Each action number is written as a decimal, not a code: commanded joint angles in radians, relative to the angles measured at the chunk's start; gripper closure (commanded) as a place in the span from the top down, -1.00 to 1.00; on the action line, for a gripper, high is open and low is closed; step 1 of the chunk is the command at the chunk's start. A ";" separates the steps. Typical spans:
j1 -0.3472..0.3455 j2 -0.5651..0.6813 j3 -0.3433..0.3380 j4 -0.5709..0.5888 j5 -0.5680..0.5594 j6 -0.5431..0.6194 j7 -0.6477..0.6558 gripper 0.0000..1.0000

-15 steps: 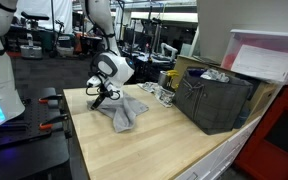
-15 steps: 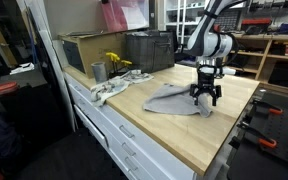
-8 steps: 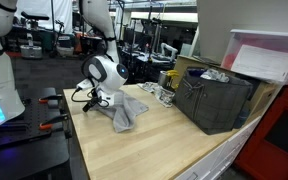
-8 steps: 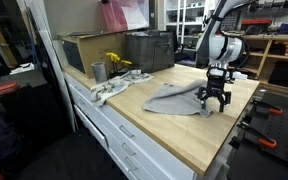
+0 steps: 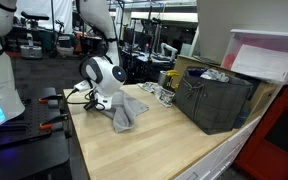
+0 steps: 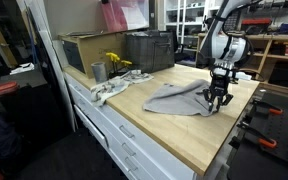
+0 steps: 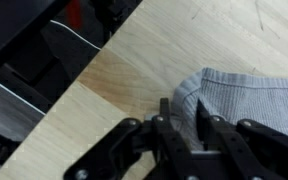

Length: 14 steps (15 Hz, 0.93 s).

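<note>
Gripper (image 5: 96, 103) in an exterior view hangs low over the far left corner of the wooden worktop (image 5: 154, 145), its fingers pointing down at the end of a grey cloth (image 5: 126, 113) that lies crumpled on the wood. The robot's round white wrist hides the fingertips here. Behind the cloth stands a dark crate (image 5: 216, 100), and above it a clear bin with a pale sheet (image 5: 269, 62) whose print is too small to read.

In an exterior view from across the bench, the gripper (image 6: 219, 100) stands upright at the cloth's (image 6: 176, 98) far end, fingertips down at its edge, close to the worktop's border. Farther along the bench are a metal cup (image 6: 98, 72), yellow objects (image 6: 115, 62) and a white rag (image 6: 109, 90), all well apart from the cloth.

In the wrist view the gripper (image 7: 181, 118) has its two dark fingers (image 7: 165, 110) drawn close, with a narrow gap between them, and the cloth's (image 7: 254, 95) rounded ribbed edge reaches into that gap. Whether the fingers already pinch the fabric cannot be told.
</note>
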 commanded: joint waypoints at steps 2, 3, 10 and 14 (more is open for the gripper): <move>0.050 -0.072 -0.034 -0.025 -0.058 0.033 0.024 -1.00; 0.071 -0.093 -0.050 -0.030 -0.120 0.039 0.059 -1.00; 0.185 -0.227 -0.150 -0.033 -0.721 -0.053 0.369 -0.40; 0.174 -0.293 -0.140 -0.003 -0.846 -0.123 0.445 0.19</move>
